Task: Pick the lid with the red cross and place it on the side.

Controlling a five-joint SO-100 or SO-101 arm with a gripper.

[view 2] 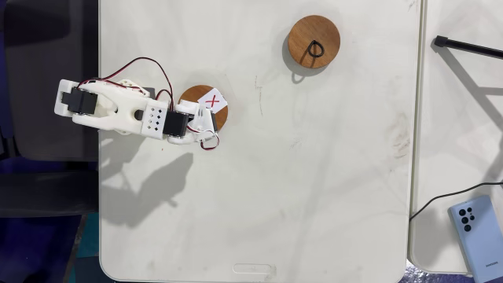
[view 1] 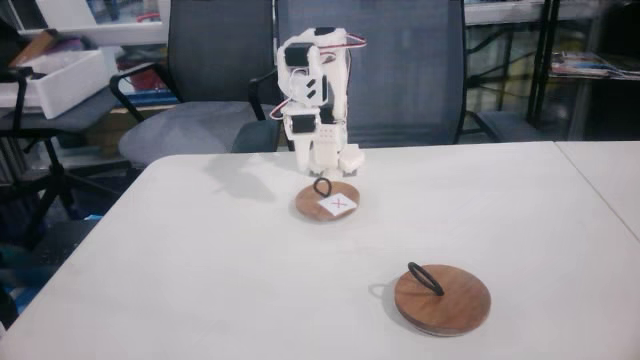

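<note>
- The lid with the red cross (view 1: 327, 203) lies flat on the white surface (view 1: 200, 270), close to the arm's base and toward the far edge in the fixed view from the front.
- From above, the same lid (view 2: 211, 108) sits near the left edge of the surface (view 2: 314, 196), with its white label and red X facing up at its upper right part.
- Its black ring handle (view 1: 321, 186) stands upright at the middle of the disc, just under the arm's lower end.
- The white arm (view 2: 118, 112) reaches from the left edge of the surface in the fixed view from above, and its front end overlaps the lid's left and lower part.
- The gripper (view 1: 330, 163) hangs directly over the lid, right at the ring handle; from the front it looks to be just above or touching the handle, but I cannot tell whether the jaws are apart or closed around it.
- From above, the gripper (view 2: 206, 126) hides the handle, so contact cannot be judged there either.
- A larger plain wooden disc (view 1: 442, 298) with its own black ring rests nearer the front camera and to the right, well apart from the lid.
- From above that plain disc (view 2: 313, 42) lies near the top edge.
- A light blue phone (view 2: 476, 237) with a cable lies on the neighbouring table at lower right.
- Two dark office chairs (view 1: 215, 70) stand behind the surface.
</note>
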